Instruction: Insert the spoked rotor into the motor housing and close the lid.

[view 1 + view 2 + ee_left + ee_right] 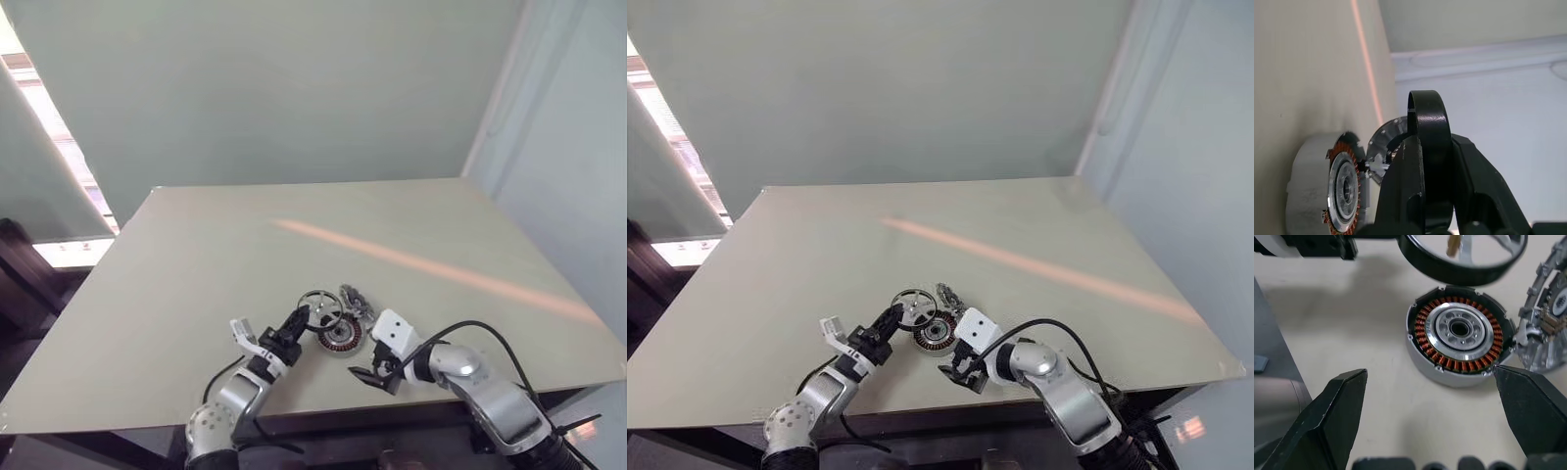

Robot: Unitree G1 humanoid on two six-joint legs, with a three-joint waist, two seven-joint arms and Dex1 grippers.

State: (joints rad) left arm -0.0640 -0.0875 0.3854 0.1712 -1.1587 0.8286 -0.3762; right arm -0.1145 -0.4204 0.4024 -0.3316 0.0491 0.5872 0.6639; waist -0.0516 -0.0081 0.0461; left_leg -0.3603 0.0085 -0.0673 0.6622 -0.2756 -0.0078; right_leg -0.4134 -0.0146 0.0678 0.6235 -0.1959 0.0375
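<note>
The pale table (pixel 196 284) carries the motor housing (pixel 1422 363) beside a silvery toothed part (pixel 1542 340).

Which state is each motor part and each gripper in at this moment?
Thin round rotor with dark rim and silvery spokes: gripped at its rim, not yet on the housing.
Copper-wound stator: seated in the housing.
Silvery-grey round motor housing: on the table, uncovered.
Silvery toothed round part: lying beside the housing.
Left gripper: shut on the rotor.
Right gripper: open, holding nothing.
</note>
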